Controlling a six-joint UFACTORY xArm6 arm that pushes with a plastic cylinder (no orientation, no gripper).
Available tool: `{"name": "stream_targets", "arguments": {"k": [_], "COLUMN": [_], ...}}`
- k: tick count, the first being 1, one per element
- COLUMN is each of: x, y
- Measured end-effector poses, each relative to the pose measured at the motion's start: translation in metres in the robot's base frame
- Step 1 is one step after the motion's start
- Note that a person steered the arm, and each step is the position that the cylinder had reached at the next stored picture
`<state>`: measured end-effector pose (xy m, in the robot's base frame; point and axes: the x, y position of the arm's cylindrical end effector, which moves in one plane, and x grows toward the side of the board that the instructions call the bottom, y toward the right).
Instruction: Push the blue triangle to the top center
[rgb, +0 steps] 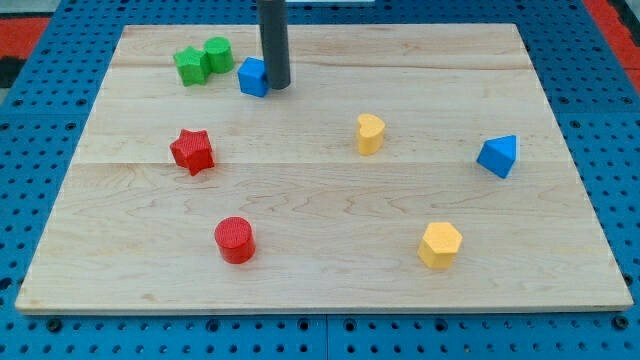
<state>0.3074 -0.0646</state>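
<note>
The blue triangle (498, 156) lies on the wooden board (320, 190) at the view's right, about mid-height. My tip (277, 86) stands near the view's top, left of centre, touching or just beside the right side of a blue cube (254, 77). The tip is far to the left of the blue triangle and higher up in the view.
A green star (190, 65) and a green cylinder (218, 54) sit at the top left, just left of the blue cube. A red star (192, 151) is at the left, a red cylinder (235, 240) at the bottom left. A yellow block (370, 133) is near centre, a yellow hexagon (440, 245) at the bottom right.
</note>
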Motion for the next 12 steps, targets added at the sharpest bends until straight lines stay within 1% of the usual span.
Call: {"name": "stream_targets", "arguments": {"k": [2, 3, 4, 5, 6, 7, 8, 9, 10, 12], "x": [0.0, 0.013, 0.022, 0.022, 0.038, 0.098, 0.165, 0.172, 0.156, 0.093], "y": [-0.039, 0.007, 0.106, 0.214, 0.305, 0.331, 0.329, 0.297, 0.28, 0.242]}}
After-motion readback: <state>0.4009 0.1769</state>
